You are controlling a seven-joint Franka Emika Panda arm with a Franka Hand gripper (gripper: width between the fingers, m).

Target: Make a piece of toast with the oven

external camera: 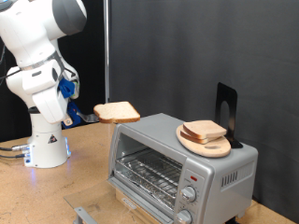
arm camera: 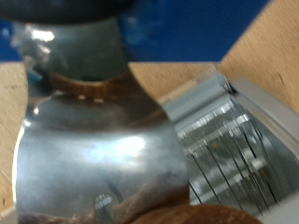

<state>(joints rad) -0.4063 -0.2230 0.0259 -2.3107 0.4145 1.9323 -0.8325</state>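
Note:
My gripper (external camera: pixel 90 114) hangs in the air at the exterior view's left, shut on a metal spatula that carries a slice of pale bread with a tan crust (external camera: pixel 118 113). The slice sticks out flat toward the silver toaster oven (external camera: pixel 177 163) and hovers just beside its upper left corner. The oven's wire rack (external camera: pixel 149 170) shows, and its door looks folded down. In the wrist view a broad shiny metal spatula blade fills much of the frame, with a strip of brown crust (arm camera: pixel 89 86) beyond it and the oven's rack (arm camera: pixel 229 140) to one side.
A round light wooden board (external camera: pixel 210 144) with more bread slices (external camera: pixel 204 131) lies on top of the oven, with a black stand (external camera: pixel 226 105) behind it. The robot's white base (external camera: pixel 47 145) stands on the wooden table. A black curtain is behind.

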